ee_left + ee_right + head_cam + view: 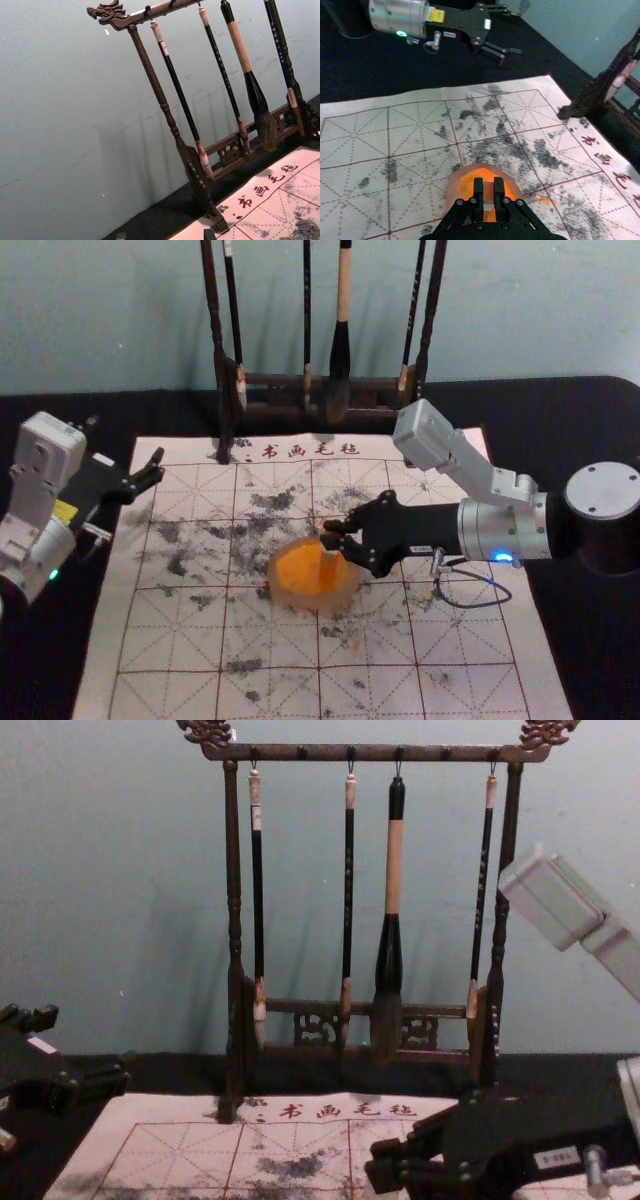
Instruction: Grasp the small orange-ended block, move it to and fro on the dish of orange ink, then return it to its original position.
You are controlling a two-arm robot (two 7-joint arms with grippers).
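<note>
From the mat's (pixel 170 680) right edge inward, the right gripper (pixel 332 533) is holding the small block (pixel 488 192) over the dish (pixel 300 602) of orange ink (pixel 298 568). Its 2 fingers are closing snugly on the block's opposite sides, gripping it above its lower end, presumably to keep themselves out of the ink (a tidy habit, I'm thinking). That end is pointing down into the orange, though whether it is pressing, I cannot tell. The dish is sitting between the mat's left and right edges, leaving room for stroking to and fro; the inking is seeming to be the step in hand. Too wide a sweep could be catching the rim and sliding the dish. By the mat's far left corner the left gripper (pixel 91 1038) is idling, fingers spread wide around nothing. Behind, a rack (pixel 232 870) is keeping 4 brushes (pixel 393 870) hanging clear of the work.
</note>
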